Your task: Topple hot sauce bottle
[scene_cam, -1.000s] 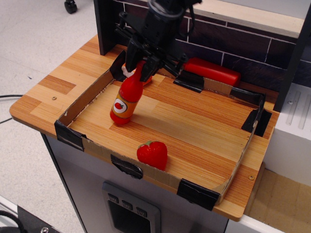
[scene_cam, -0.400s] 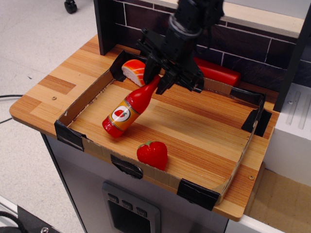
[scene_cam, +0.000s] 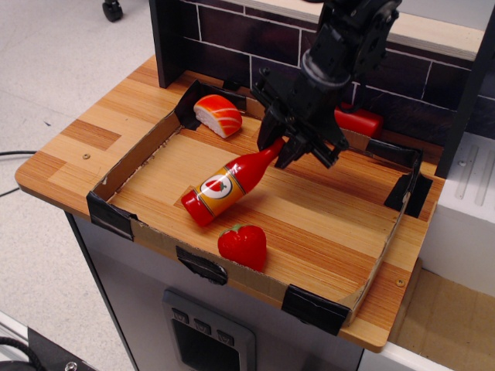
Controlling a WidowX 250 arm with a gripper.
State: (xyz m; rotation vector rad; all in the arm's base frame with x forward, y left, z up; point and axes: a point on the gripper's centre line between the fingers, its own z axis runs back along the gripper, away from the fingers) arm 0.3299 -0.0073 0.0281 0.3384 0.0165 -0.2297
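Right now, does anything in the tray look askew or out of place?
Only the hot sauce bottle: it lies tipped far over, base toward the front wall, cap up at the pincer. No spill or damage visible.

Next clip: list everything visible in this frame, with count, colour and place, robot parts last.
hot sauce bottle: 1, red with orange label, steeply tilted in the tray, base at front left, cap up at the jaws.
strawberry toy: 1, red, front edge of the tray.
salmon sushi toy: 1, orange and white, back left corner of the tray.
plain bottle: 1, dark red, lying behind the tray by the wall, partly hidden.
cardboard tray: 1, brown with black tape at the corners, on the table.
wooden table: 1, light striped wood.
brick wall: 1, dark, at the back.
gripper: 1, black, above the tray's back middle, jaws at the bottle cap; grip unclear.
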